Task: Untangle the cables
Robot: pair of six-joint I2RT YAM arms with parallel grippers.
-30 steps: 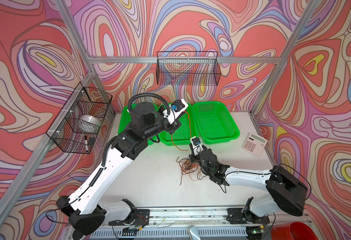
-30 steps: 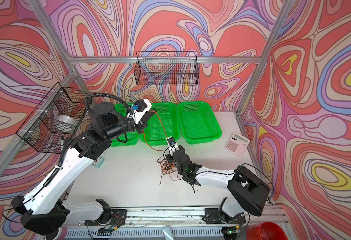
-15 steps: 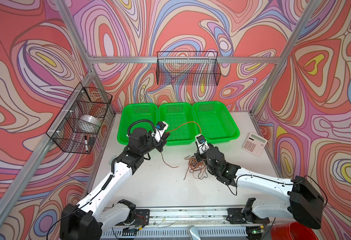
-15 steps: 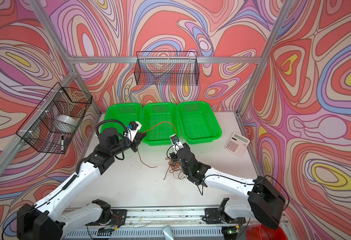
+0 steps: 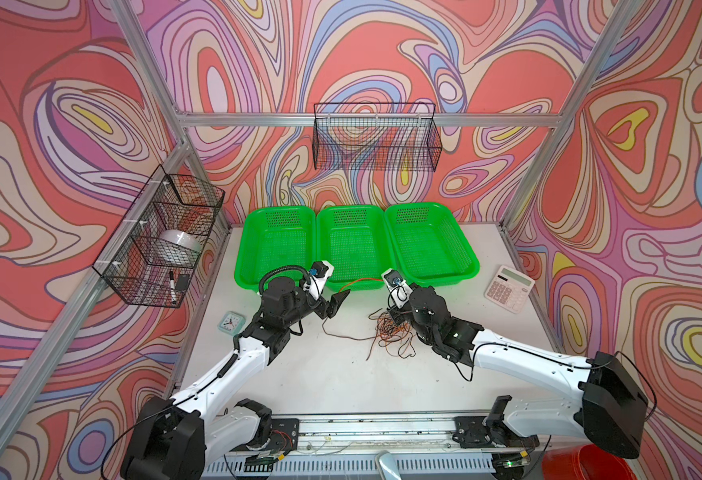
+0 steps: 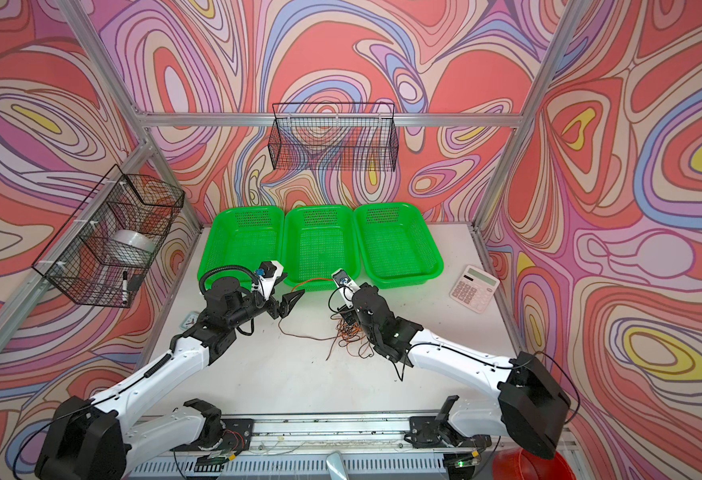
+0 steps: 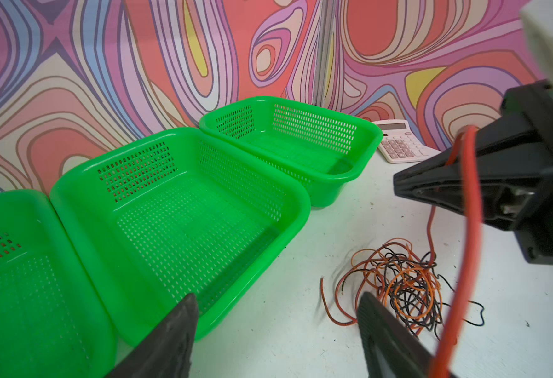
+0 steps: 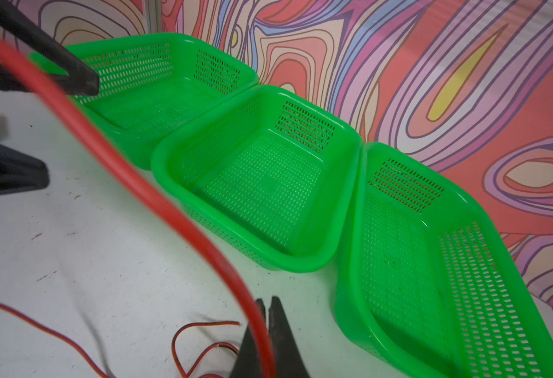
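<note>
Clearly released, the left claw (image 5: 336, 302) holds nothing, left of centre in both top views. The right claw (image 8: 267, 302) is clenched on one red-orange cable (image 8: 170, 204). The other cables (image 5: 390, 334) lie tangled mid-frame on the bench (image 5: 341, 382).

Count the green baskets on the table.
3, in a row at the back of the table: left basket, middle basket, right basket. All are empty, and no further one seems hidden.

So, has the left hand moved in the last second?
Yes: the left hand came down from over the middle green basket to just before its near rim.
</note>
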